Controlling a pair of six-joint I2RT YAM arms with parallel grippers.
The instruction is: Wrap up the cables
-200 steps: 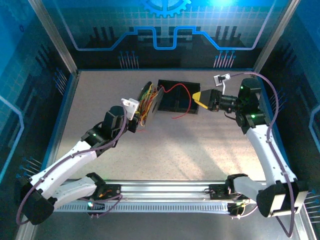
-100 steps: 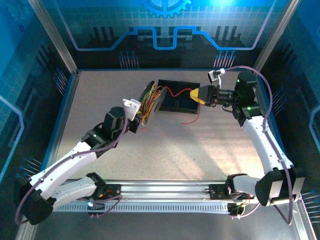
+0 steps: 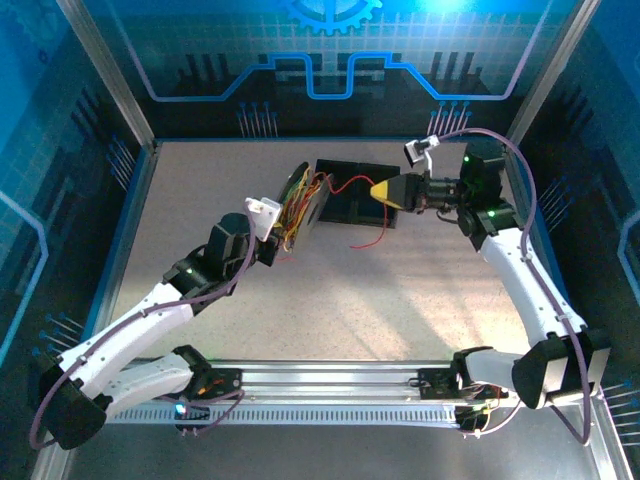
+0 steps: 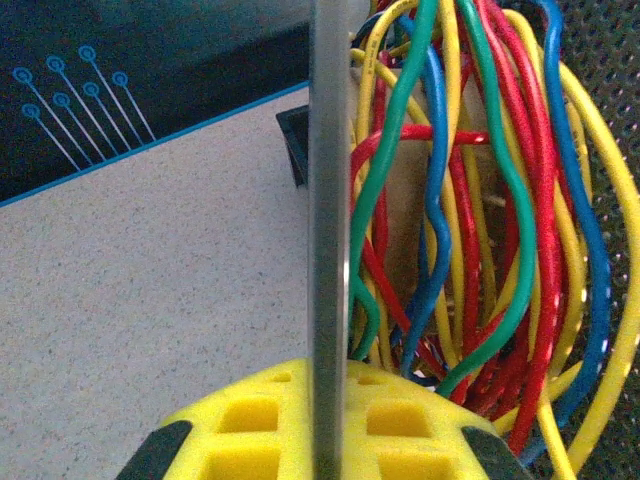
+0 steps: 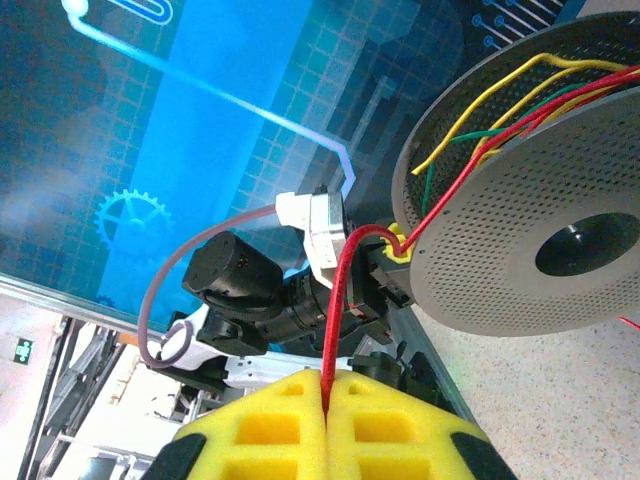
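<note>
The right pincer point(image 5: 328, 425) is clamped on 1 red cable point(image 5: 338, 300), which leaves its yellow pads and runs in a slack curve to the spool point(image 3: 300, 198). From above, that stretch lies roughly left to right, with the spool to the pincer's left. The spool stands on edge, its holed face turned toward the right pincer, and the left pincer point(image 4: 330, 430) is closed on its rim. The other cables point(image 4: 470, 200) sit in loose loops around the core. A slack red tail curls down toward the table point(image 3: 400, 300). The right arm looks best placed to lead the strand around the core.
</note>
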